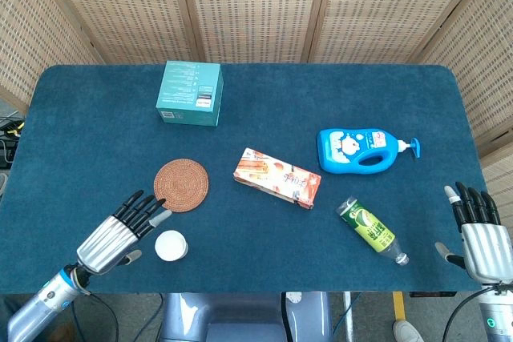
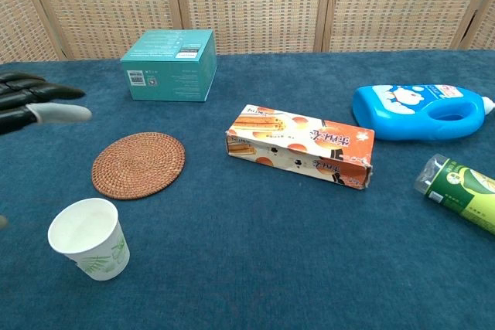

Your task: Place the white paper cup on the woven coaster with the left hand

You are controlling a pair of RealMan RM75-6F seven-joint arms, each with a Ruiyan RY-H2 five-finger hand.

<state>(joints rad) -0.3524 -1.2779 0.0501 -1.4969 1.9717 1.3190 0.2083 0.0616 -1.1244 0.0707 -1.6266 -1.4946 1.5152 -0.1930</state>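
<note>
The white paper cup [image 1: 171,245] [image 2: 88,239] stands upright near the table's front edge, with a green leaf print on its side. Just behind it lies the round woven coaster [image 1: 181,185] [image 2: 138,165], bare. My left hand [image 1: 120,231] hovers open just left of the cup, fingers stretched toward the coaster and apart from both. In the chest view only its fingertips [image 2: 46,112] show at the left edge. My right hand [image 1: 479,235] hovers open over the table's front right corner.
A teal box [image 1: 190,93] stands at the back left. An orange snack box [image 1: 276,178] lies mid-table, a blue pump bottle [image 1: 361,150] to its right, and a green bottle [image 1: 370,230] on its side near the front right.
</note>
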